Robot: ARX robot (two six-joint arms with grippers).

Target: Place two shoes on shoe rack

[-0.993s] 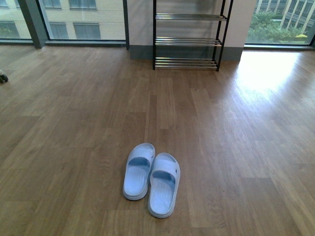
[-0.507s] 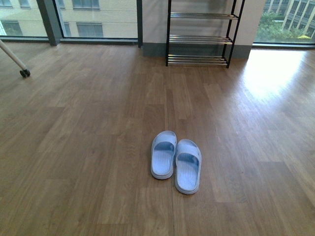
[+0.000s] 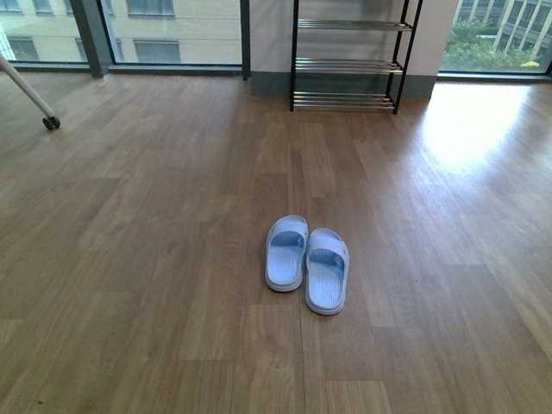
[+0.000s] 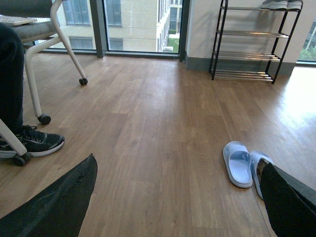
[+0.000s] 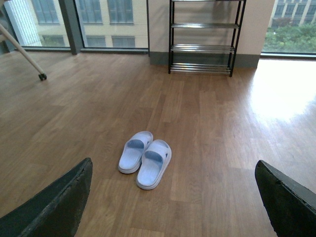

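Note:
The black shoe rack (image 3: 348, 65) with chrome bars stands against the far wall between the windows, also seen as rack (image 4: 249, 44) and rack (image 5: 205, 37). In the left wrist view the grey shoes (image 4: 281, 4) with white soles rest on its top tier, cut off by the picture's edge. That tier lies outside the front view, and only its edge shows at the top of the right wrist view. My left gripper (image 4: 175, 207) hangs open over bare floor, far from the rack. My right gripper (image 5: 173, 202) is open too, holding nothing.
A pair of pale blue slide sandals (image 3: 308, 263) lies mid-floor, sandals (image 4: 242, 165) beside my left gripper's finger, sandals (image 5: 144, 159). A white wheeled chair (image 4: 44, 59) and a seated person's black sneaker (image 4: 37, 143) are at the left. Chair caster (image 3: 50, 122). Wood floor all round.
The front view has shifted: the sandals now sit higher and smaller in the picture, the rack stands further right, and a chair leg with a caster has come into view at the left.

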